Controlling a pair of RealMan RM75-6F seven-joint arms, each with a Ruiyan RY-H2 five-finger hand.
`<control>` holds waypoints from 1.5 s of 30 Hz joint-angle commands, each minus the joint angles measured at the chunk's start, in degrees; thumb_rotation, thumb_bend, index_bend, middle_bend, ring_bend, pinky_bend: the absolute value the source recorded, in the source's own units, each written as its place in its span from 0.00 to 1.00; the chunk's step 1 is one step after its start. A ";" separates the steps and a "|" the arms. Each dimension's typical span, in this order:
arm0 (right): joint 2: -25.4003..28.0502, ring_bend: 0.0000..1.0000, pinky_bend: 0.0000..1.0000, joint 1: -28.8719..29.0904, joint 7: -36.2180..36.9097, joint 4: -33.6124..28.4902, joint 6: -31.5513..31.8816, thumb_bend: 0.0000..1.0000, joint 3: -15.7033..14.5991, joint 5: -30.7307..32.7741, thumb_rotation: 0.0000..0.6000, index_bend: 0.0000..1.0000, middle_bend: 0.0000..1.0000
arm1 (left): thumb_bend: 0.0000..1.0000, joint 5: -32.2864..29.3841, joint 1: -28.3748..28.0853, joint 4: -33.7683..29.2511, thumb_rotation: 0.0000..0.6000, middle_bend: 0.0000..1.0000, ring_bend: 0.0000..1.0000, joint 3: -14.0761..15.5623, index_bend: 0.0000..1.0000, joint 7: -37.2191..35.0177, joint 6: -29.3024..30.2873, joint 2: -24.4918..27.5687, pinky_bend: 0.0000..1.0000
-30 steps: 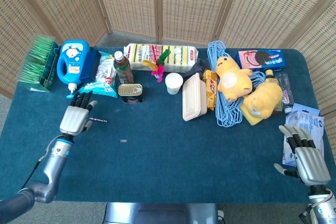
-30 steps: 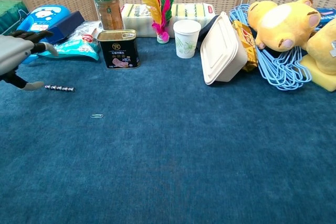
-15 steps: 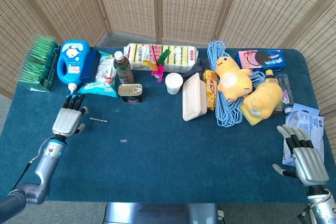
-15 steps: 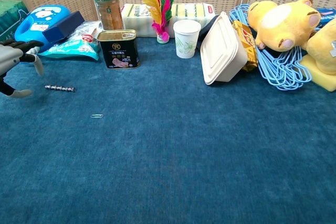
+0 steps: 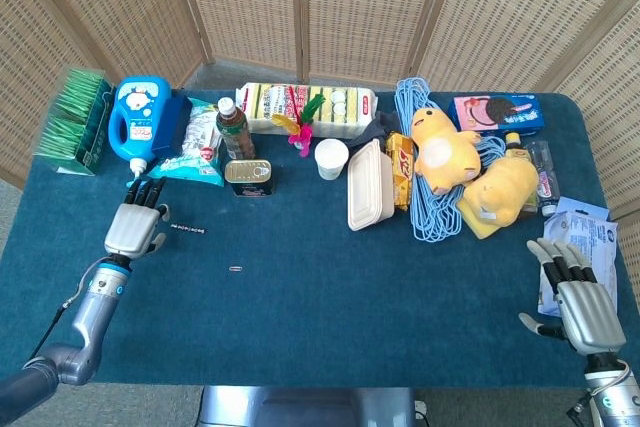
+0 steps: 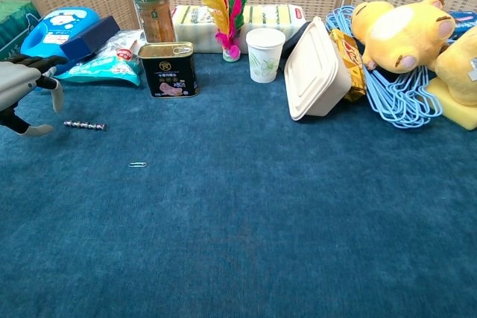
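My left hand (image 5: 133,226) hovers open over the blue cloth at the left, fingers apart and holding nothing; the chest view catches it at the left edge (image 6: 21,91). Just to its right lies a small dark beaded bar (image 5: 186,231) (image 6: 83,125), a short gap away from the fingertips. A paperclip (image 5: 236,269) (image 6: 137,164) lies further toward the front. My right hand (image 5: 582,301) sits open at the front right corner, fingers spread, beside a pale blue packet (image 5: 581,235). The chest view does not show the right hand.
Along the back stand a blue detergent bottle (image 5: 140,119), tea bottle (image 5: 232,127), tin can (image 5: 248,176), feather shuttlecock (image 5: 301,125), paper cup (image 5: 331,158), white clamshell box (image 5: 368,185), blue hangers (image 5: 420,157), yellow plush toys (image 5: 470,172) and a green box (image 5: 74,119).
My left hand drew back to the left and away from the beaded bar, then edged slightly back toward it. The right hand stayed put.
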 commanded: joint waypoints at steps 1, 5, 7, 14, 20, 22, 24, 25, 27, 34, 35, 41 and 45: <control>0.00 0.00 0.00 0.00 0.02 0.02 -0.01 0.00 -0.01 0.00 1.00 0.00 0.00 | 0.50 -1.14 -0.30 -0.44 1.00 0.00 0.06 -0.45 0.46 1.31 -1.15 -0.18 0.00; -0.02 0.00 0.00 0.06 -0.01 0.08 -0.20 0.00 -0.03 0.11 1.00 0.00 0.00 | 0.51 -3.07 -0.72 -0.87 1.00 0.00 0.06 -1.19 0.46 2.94 -3.03 -0.34 0.00; -0.04 0.00 0.00 0.11 -0.06 0.03 -0.31 0.00 -0.01 0.20 1.00 0.00 0.00 | 0.54 -4.38 -0.97 -1.84 1.00 0.00 0.07 -1.84 0.46 3.50 -4.13 -0.14 0.00; 0.02 0.00 0.00 0.21 0.07 0.01 -0.55 0.00 0.01 0.36 1.00 0.00 0.00 | 0.58 -4.95 -1.70 -3.46 1.00 0.00 0.08 -2.51 0.46 5.02 -3.83 0.35 0.00; 0.10 0.00 0.00 0.24 0.19 -0.06 -0.62 0.00 -0.08 0.28 1.00 0.00 0.00 | 0.58 -6.57 -1.94 -3.65 1.00 0.00 0.08 -2.75 0.47 7.12 -4.66 -0.04 0.00; 0.14 0.00 0.00 0.23 0.30 -0.08 -0.62 0.00 -0.08 0.31 1.00 0.00 0.00 | 0.58 -7.01 -2.01 -3.41 1.00 0.00 0.08 -2.70 0.47 7.60 -5.06 -0.31 0.00; 0.18 0.00 0.00 0.25 0.42 -0.06 -0.70 0.00 -0.06 0.40 1.00 0.00 0.00 | 0.58 -7.58 -2.14 -3.22 1.00 0.00 0.08 -2.85 0.47 7.71 -5.48 -0.66 0.00; 0.18 0.00 0.00 0.27 0.43 -0.05 -0.76 0.00 -0.05 0.46 1.00 0.00 0.00 | 0.58 -7.84 -2.20 -3.16 1.00 0.00 0.08 -2.92 0.47 7.81 -5.67 -0.78 0.00; 0.20 0.00 0.00 0.29 0.45 -0.05 -0.82 0.00 -0.05 0.51 1.00 0.00 0.00 | 0.58 -8.07 -2.31 -3.10 1.00 0.00 0.09 -2.98 0.47 8.02 -5.77 -0.90 0.00; 0.28 0.00 0.00 0.35 0.47 -0.12 -0.99 0.00 -0.11 0.51 1.00 0.00 0.00 | 0.58 -8.60 -2.77 -3.07 1.00 0.00 0.09 -3.27 0.48 8.72 -5.68 -0.97 0.00; 0.29 0.00 0.00 0.36 0.47 -0.12 -1.01 0.00 -0.12 0.51 1.00 0.00 0.00 | 0.58 -8.77 -2.77 -3.14 1.00 0.00 0.09 -3.25 0.48 8.86 -5.81 -1.00 0.00; 0.38 0.00 0.00 0.38 0.48 -0.26 -1.12 0.00 -0.18 0.52 1.00 0.00 0.00 | 0.58 -10.12 -2.97 -3.46 1.00 0.00 0.09 -3.36 0.48 10.56 -6.44 -1.45 0.00; 0.43 0.00 0.00 0.38 0.58 -0.32 -1.17 0.00 -0.17 0.63 1.00 0.00 0.00 | 0.58 -11.00 -3.17 -4.01 1.00 0.00 0.09 -3.64 0.49 11.03 -6.93 -1.48 0.00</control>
